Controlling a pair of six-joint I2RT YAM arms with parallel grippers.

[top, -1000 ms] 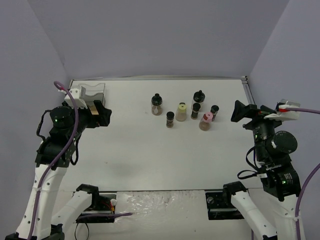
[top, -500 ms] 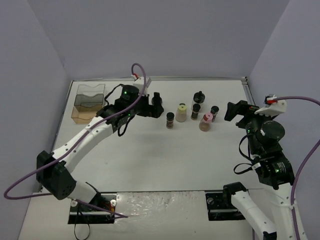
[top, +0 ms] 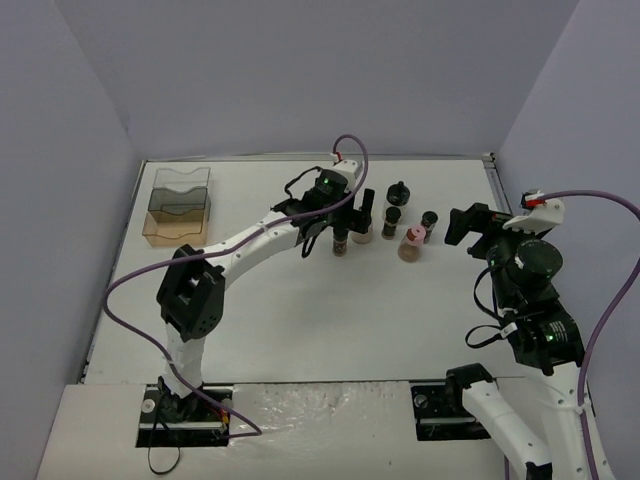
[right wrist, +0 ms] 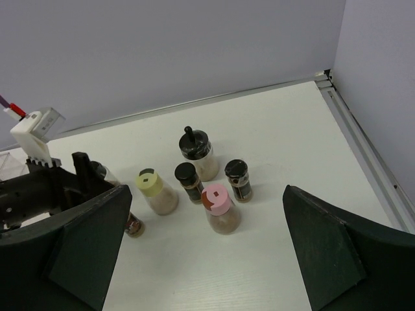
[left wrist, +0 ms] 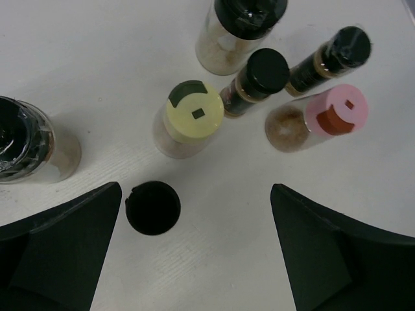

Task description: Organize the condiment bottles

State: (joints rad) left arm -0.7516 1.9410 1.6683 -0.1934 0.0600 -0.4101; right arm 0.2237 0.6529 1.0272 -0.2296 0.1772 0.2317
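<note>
a: top view first. where do you stand?

b: your left gripper (top: 355, 215) hangs over the condiment bottles (top: 398, 194), just left of the yellow-capped jar (top: 362, 226), jaws wide and holding nothing. the rack (top: 178, 205) sits well to the left of that jar, by the far-left corner of the desk (top: 280, 320). your right gripper (top: 466, 225) is also wide and empty, and waits well to the jar's right.

a: and the left wrist view?

b: the small black-capped jar (left wrist: 153, 207) stands just beside the yellow-capped jar, hard by one finger rather than centred. i'd shift sideways until it sits mid-gap, then come straight down. the large black-capped jar (left wrist: 23, 139), on the far side of that finger, looks near enough to clip.

a: right wrist view?

b: the pink-capped jar (right wrist: 216, 201) stands just right of the yellow-capped jar, with the knob-topped jar (right wrist: 194, 148) behind them. keep that arm back so the two don't crowd.
</note>
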